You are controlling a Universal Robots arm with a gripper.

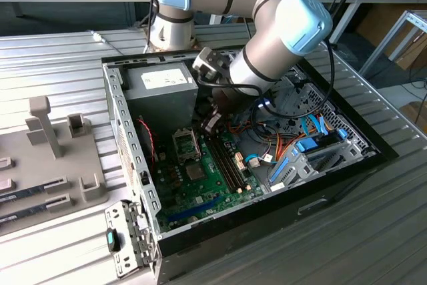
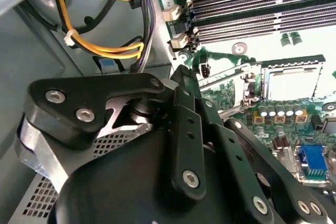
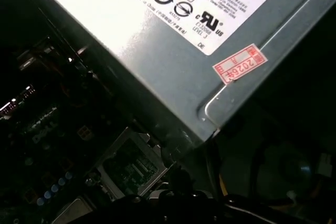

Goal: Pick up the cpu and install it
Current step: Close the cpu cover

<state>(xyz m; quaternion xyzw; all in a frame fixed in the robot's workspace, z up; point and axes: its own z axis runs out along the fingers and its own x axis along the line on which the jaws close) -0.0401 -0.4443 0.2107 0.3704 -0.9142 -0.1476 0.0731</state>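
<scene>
Pincer: black linkage gripper [image 1: 212, 123], lowered inside the open black computer case [image 1: 347, 131]; shut; whether loaded cannot be told.
cpu: its place cannot be told.
Socket: square silver metal socket frame [image 2: 291, 80] with thin wire lever, on the green motherboard [image 1: 220, 178], near the pincer.
Step (judged): positioning at the socket.
Requirement (judged): flat, square alignment; light force on fragile contacts.
Surroundings: grey sheet-metal power supply [image 1: 160, 88]; pliable orange and yellow cables [image 2: 105, 45].
</scene>
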